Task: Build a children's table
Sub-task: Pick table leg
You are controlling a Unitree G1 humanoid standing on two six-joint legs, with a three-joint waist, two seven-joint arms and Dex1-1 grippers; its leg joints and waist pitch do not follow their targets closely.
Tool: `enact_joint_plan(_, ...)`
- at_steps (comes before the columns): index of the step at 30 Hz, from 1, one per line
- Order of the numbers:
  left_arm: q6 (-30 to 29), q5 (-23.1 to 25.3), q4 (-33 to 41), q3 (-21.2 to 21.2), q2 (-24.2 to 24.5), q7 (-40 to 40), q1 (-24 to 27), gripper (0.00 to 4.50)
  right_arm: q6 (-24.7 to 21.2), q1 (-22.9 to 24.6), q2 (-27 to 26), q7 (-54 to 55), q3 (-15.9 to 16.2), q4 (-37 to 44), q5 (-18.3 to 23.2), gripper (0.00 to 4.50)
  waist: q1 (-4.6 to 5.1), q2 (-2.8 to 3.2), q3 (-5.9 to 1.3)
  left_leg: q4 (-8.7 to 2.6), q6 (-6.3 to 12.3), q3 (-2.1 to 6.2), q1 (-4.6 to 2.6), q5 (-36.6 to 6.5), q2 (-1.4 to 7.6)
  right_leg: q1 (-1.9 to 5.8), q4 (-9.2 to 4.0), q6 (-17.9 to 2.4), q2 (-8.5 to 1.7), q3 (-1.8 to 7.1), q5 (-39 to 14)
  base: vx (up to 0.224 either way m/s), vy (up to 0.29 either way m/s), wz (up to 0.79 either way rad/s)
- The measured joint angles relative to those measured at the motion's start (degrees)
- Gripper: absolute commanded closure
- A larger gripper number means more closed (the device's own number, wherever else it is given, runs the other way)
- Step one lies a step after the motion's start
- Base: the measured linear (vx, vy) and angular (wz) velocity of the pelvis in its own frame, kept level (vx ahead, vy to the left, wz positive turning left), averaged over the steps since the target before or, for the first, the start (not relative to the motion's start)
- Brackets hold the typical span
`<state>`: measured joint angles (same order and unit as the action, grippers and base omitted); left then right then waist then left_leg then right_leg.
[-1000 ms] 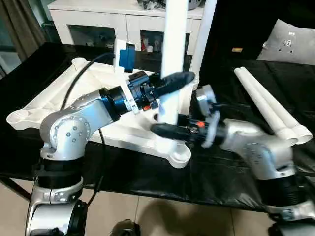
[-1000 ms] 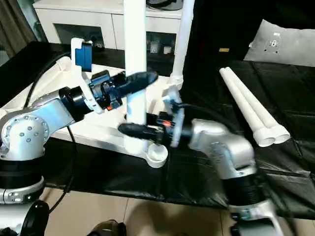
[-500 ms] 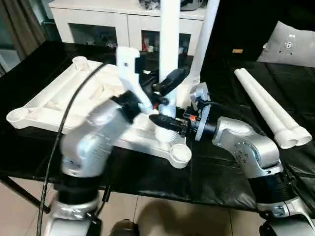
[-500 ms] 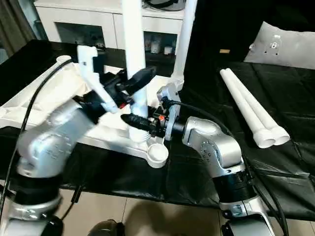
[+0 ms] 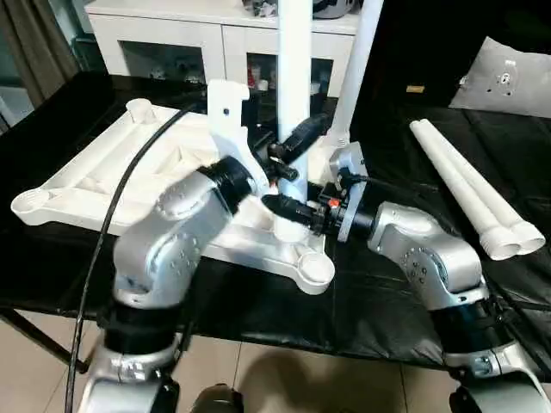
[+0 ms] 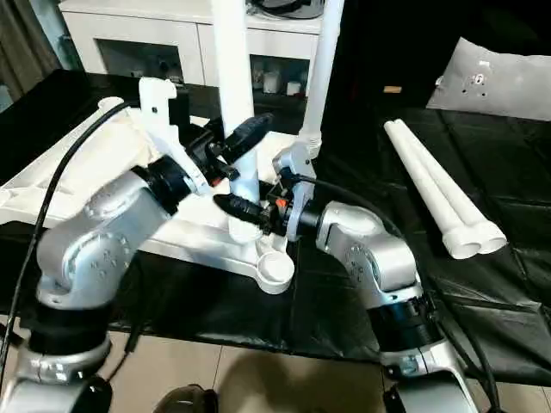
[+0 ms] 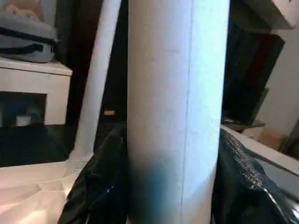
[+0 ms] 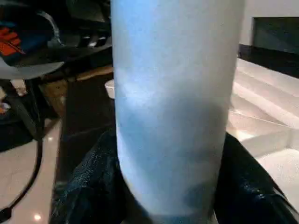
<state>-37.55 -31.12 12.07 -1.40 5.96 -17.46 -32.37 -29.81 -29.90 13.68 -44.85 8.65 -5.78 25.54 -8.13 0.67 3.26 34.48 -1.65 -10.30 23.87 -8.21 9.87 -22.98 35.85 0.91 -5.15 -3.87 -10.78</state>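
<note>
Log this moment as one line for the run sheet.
step: holding leg above tabletop | left hand: gripping upright leg | right hand: gripping same leg lower | tabletop: upside down | second leg: standing | spare legs: two, lying

The table top (image 5: 103,185) lies upside down on the left half of the bench (image 5: 396,292), its near-right corner socket (image 5: 315,269) close to the bench's front edge. Two legs are upright: one (image 5: 294,77) held above it toward the near right, another (image 5: 357,69) standing in it, behind and to its right. The left gripper (image 5: 291,151) closes on the nearer leg from the left, with the right gripper (image 5: 288,209) on the same leg just below it, from the right. Two more legs (image 5: 469,189) lie side by side on the bench's right half, well apart from the top. A cabinet (image 5: 172,39) stands behind the bench.
</note>
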Motion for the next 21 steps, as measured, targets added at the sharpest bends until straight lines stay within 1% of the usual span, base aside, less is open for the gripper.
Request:
enact_joint_plan(3, -1.0, -0.84, -2.09, 1.28, 1.77, -2.33, -0.71, 2.64, -1.5, -0.24, 1.55, -1.97, -1.72, 0.03, 1.77, 1.71, -0.1, 0.0, 0.0, 0.0, 0.0, 0.0, 0.01, 0.0, 0.0, 0.0, 0.01, 0.0, 0.0, 0.0, 0.0, 0.0, 0.0, 0.0)
enact_joint_plan(5, -1.88, -2.13, -3.43, 2.69, 2.21, -3.42, -1.51, 2.64, -3.62, -0.66, 2.99, -3.8, -3.08, 0.3, 3.76, 1.4, -0.11, 0.0, 0.0, 0.01, 0.0, 0.0, 0.01, 0.0, -0.01, 0.02, 0.0, -0.1, 0.0, 0.0, 0.06, 0.0, 0.0, 0.0)
enact_joint_plan(6, -2.15, -3.02, -3.82, 3.41, 2.18, -3.61, -1.81, 2.64, -4.33, -0.86, 3.29, -4.24, -3.86, 0.46, 4.41, 1.29, -0.08, 0.0, 0.0, 0.03, 0.0, 0.0, 0.01, 0.0, -0.01, 0.02, 0.0, -0.27, 0.0, 0.01, 0.16, 0.0, 0.0, 0.0)
enact_joint_plan(7, -2.36, -3.72, -4.19, 3.96, 1.99, -3.73, -2.06, 2.64, -4.94, -1.09, 3.65, -4.4, -4.14, 0.49, 4.95, 1.29, -0.06, 0.0, 0.0, 0.03, 0.0, 0.0, 0.01, 0.0, -0.01, 0.02, 0.0, -0.3, 0.0, 0.01, 0.18, 0.0, 0.0, 0.0)
enact_joint_plan(8, -2.83, -5.15, -4.71, 4.76, 1.62, -4.12, -2.33, 2.64, -5.83, -1.26, 4.03, -4.55, -4.53, 0.57, 5.86, 1.16, -0.08, 0.0, 0.0, 0.02, 0.0, 0.0, 0.01, 0.0, -0.01, 0.02, 0.0, -0.32, -0.01, 0.01, 0.19, 0.0, 0.0, 0.0)
enact_joint_plan(9, -3.4, -6.53, -5.16, 5.45, 1.45, -4.67, -2.61, 2.64, -6.95, -1.35, 4.37, -5.02, -5.11, 0.64, 6.87, 1.16, -0.12, 0.0, 0.0, 0.03, 0.0, 0.0, 0.01, 0.0, -0.01, 0.01, 0.0, -0.32, 0.0, 0.0, 0.19, 0.0, 0.0, 0.0)
enact_joint_plan(10, -4.12, -7.87, -5.87, 6.09, 1.45, -5.3, -3.22, 2.64, -8.45, -1.44, 4.85, -5.69, -5.92, 0.66, 8.3, 1.02, -0.17, 0.0, 0.0, 0.03, 0.0, 0.0, 0.02, 0.0, -0.01, 0.0, 0.0, -0.32, 0.0, -0.01, 0.19, 0.0, 0.0, 0.0)
enact_joint_plan(12, -4.94, -9.77, -6.51, 7.2, 1.57, -6.42, -3.95, 2.64, -10.26, -1.5, 5.73, -6.72, -6.86, 0.94, 9.89, 1.02, -0.15, 0.0, 0.0, 0.03, 0.0, 0.0, 0.02, 0.0, 0.0, 0.01, 0.0, -0.32, 0.0, -0.01, 0.19, 0.0, 0.0, 0.0)
enact_joint_plan(15, -6.66, -12.56, -7.21, 8.3, 2.04, -8.99, -4.44, 2.64, -11.79, -1.66, 7.11, -8.53, -7.24, 1.29, 11.07, 1.02, -0.15, 0.0, 0.0, 0.03, 0.0, -0.01, 0.02, 0.0, -0.01, 0.01, 0.0, -0.32, -0.01, -0.01, 0.19, 0.0, 0.0, 0.0)
enact_joint_plan(21, -9.71, -16.64, -8.01, 8.22, 4.59, -15.58, -5.58, 2.64, -14.53, -2.09, 9.05, -12.71, -7.14, 2.45, 13.34, 1.02, -0.19, 0.0, 0.0, 0.03, 0.0, -0.01, 0.01, 0.0, 0.0, 0.0, 0.03, -0.32, -0.01, -0.01, 0.19, 0.0, 0.0, 0.0)
